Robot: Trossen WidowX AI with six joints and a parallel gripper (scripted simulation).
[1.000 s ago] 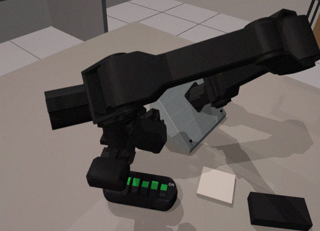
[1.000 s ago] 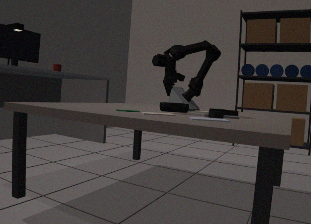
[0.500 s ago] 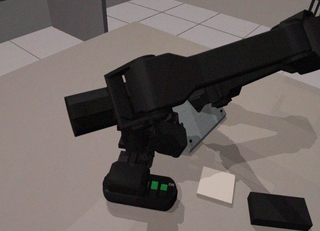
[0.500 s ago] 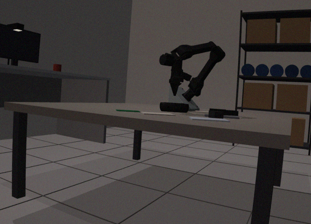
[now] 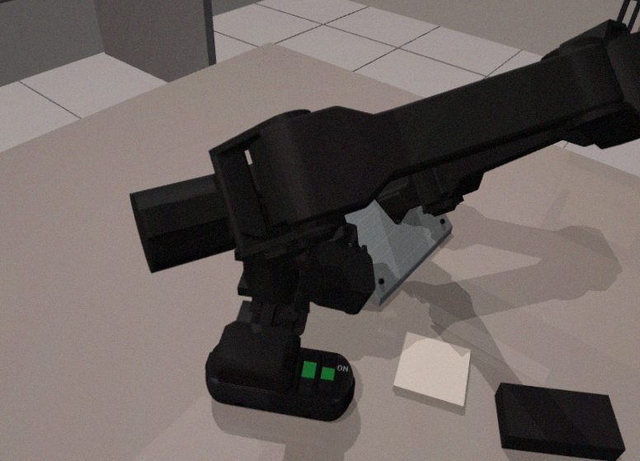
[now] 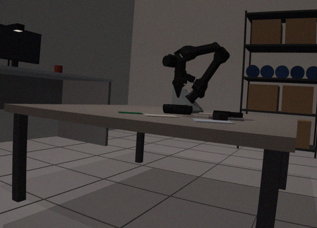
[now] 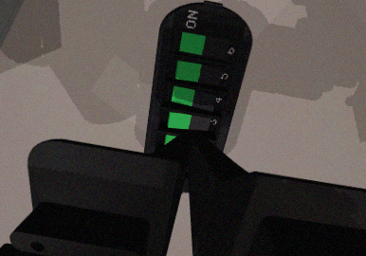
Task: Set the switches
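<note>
The dark grey controller unit (image 5: 341, 394) (image 6: 177, 109) (image 7: 223, 21) sits flat on its base on the bench, label hidden. In the wrist view the green ends of switch 6 (image 7: 192, 44), switch 5 (image 7: 188, 71), switch 4 (image 7: 183, 96) and switch 3 (image 7: 179, 120) show, with a sliver of switch 2 (image 7: 170, 139). Switch 1 is hidden behind the fingers. I cannot tell surely which ends are pressed down. My gripper (image 5: 283, 375) (image 6: 178, 96) (image 7: 191, 138) is shut and empty, pointing down, its tips a little above the unit's top.
A grey metal wedge (image 5: 408, 250) (image 6: 189, 102) stands behind the unit, near the arm. A cream tile (image 5: 433, 369) and a black block (image 5: 555, 415) lie to the right in the top view. The exterior view also shows a green strip (image 6: 130, 112) and a pale plate (image 6: 213, 121).
</note>
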